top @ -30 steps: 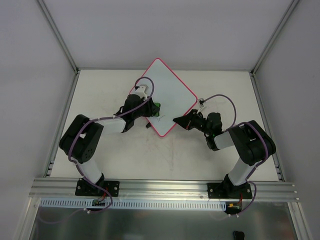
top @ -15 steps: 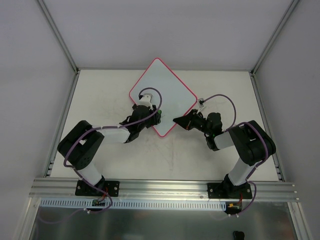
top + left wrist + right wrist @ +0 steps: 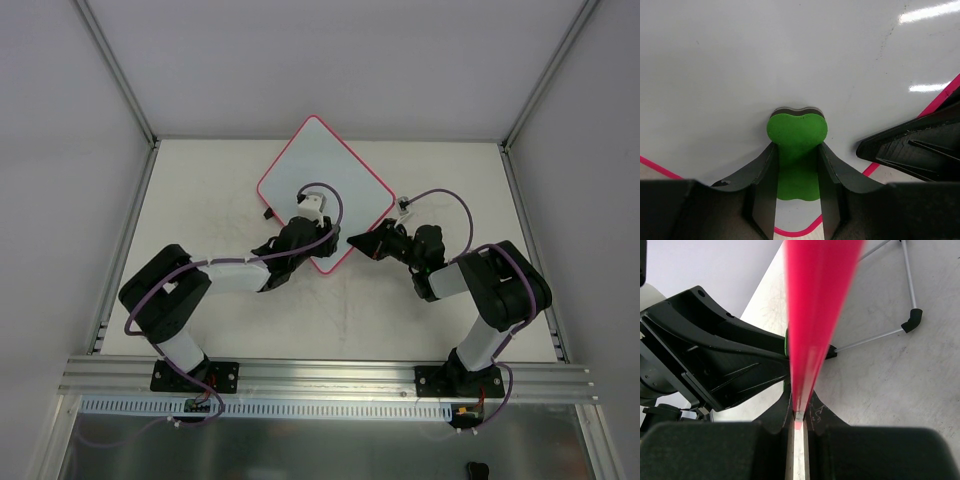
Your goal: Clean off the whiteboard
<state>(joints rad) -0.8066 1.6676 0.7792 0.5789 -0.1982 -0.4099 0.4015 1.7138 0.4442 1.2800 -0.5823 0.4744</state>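
The big flat whiteboard (image 3: 335,165), with round corners and a thin pink-red edge, is held up above the white table (image 3: 200,190), toward the far middle. It is turned like a diamond. One corner points away from me, and its long sides run from far left to near right. My left gripper (image 3: 796,150) squeezes a small green foam eraser (image 3: 796,132) and presses it on the board by the near corner. My right gripper (image 3: 799,412) pinches the board's near right edge.
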